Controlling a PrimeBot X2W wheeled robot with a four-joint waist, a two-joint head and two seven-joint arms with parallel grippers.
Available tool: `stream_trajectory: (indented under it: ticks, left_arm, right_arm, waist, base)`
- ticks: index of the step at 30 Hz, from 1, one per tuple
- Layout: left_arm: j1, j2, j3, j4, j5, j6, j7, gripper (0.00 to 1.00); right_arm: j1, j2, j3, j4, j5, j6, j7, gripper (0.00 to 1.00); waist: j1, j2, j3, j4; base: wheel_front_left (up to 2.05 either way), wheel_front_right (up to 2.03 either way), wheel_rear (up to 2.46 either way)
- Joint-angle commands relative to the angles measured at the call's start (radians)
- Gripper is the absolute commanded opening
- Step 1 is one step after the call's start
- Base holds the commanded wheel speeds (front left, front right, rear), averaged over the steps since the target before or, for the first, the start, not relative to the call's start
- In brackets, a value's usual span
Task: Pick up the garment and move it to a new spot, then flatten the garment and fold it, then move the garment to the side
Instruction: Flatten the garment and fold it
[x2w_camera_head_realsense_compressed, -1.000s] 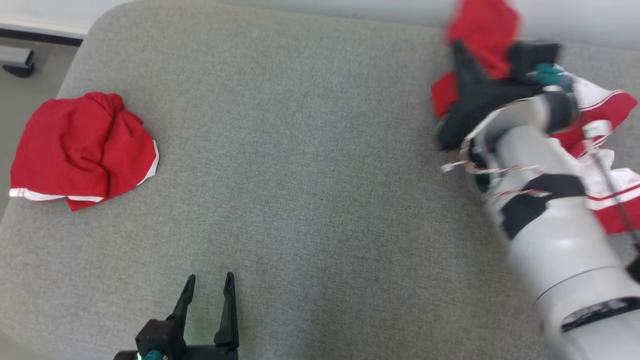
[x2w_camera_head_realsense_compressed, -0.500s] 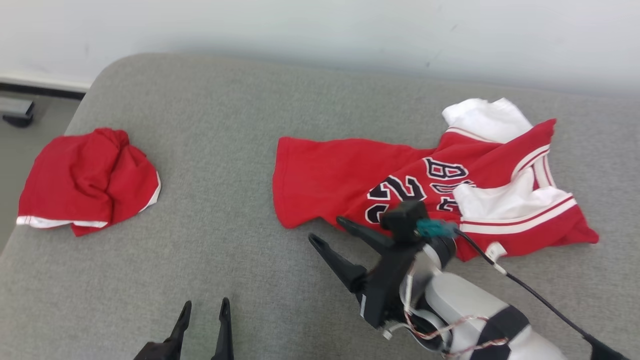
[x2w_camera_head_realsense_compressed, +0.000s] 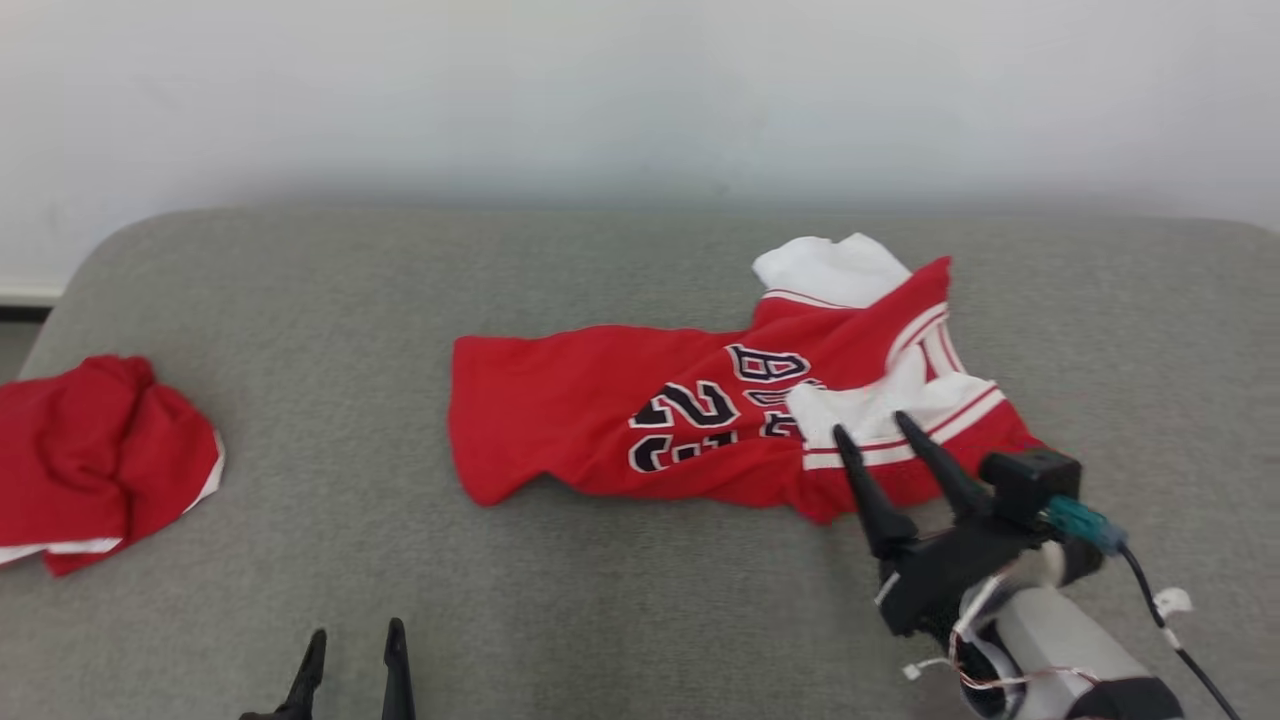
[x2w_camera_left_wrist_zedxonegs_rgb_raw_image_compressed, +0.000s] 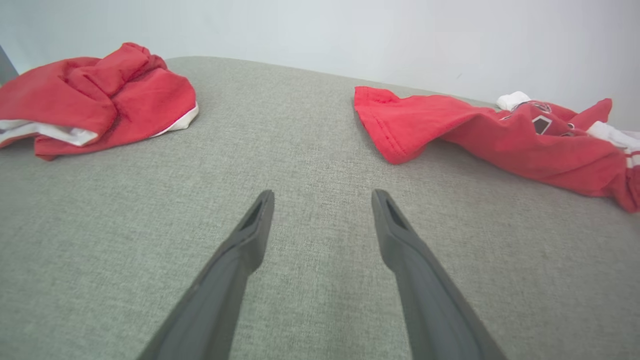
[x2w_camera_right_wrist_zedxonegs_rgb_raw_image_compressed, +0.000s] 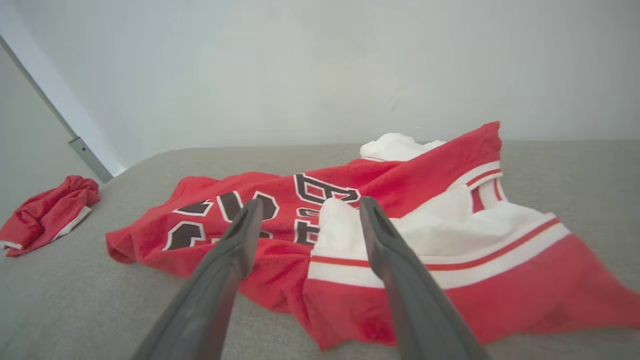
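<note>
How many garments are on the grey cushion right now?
2. A red jersey with black numerals lies spread right of centre, by the right gripper; a crumpled red garment sits at the far left of the cushion. More could be hidden under either.

The red basketball jersey (x2w_camera_head_realsense_compressed: 620, 420) lies on the grey cushion (x2w_camera_head_realsense_compressed: 640, 270), a bit to the right of the middle, with its long side going from left to right. Its front faces up, and it shows a big black 23 with white edges and black letters next to it, all sideways in the head view. The bottom end on the left lies mostly smooth, but the top end on the right is bunched up and folded over, so the white inside and the white and red stripes show.
</note>
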Motion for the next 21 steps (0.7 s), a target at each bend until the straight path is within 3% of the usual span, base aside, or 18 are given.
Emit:
stream_trajectory:
  ticks: [1, 8, 15, 21]
  left_arm:
    - [0.019, -0.001, 0.006, -0.006, 0.008, 0.002, -0.003, 1.00]
    - [0.014, -0.001, 0.032, -0.013, 0.013, -0.002, -0.003, 1.00]
    - [-0.004, -0.001, 0.025, -0.013, 0.014, -0.008, -0.003, 1.00]
    - [-0.024, -0.001, 0.013, -0.006, 0.008, -0.008, -0.003, 1.00]
  right_arm:
    - [0.033, 0.007, -0.049, -0.026, -0.057, -0.002, -0.004, 1.00]
    - [0.259, 0.107, -0.345, -0.148, -0.290, -0.002, -0.003, 1.00]
    - [0.350, 0.168, -0.418, -0.170, -0.352, -0.002, -0.003, 1.00]
    - [0.304, 0.183, -0.431, -0.181, -0.360, -0.002, -0.003, 1.00]
  waist:
    - [0.0001, 0.0001, -0.026, -0.054]
    - [0.0001, 0.0001, -0.022, -0.107]
    - [0.0001, 0.0001, 0.000, -0.126]
    - [0.0001, 0.0001, 0.031, -0.118]
  base:
    - [0.00, 0.00, 0.00]
    - [0.00, 0.00, 0.00]
    - [0.00, 0.00, 0.00]
    - [0.00, 0.00, 0.00]
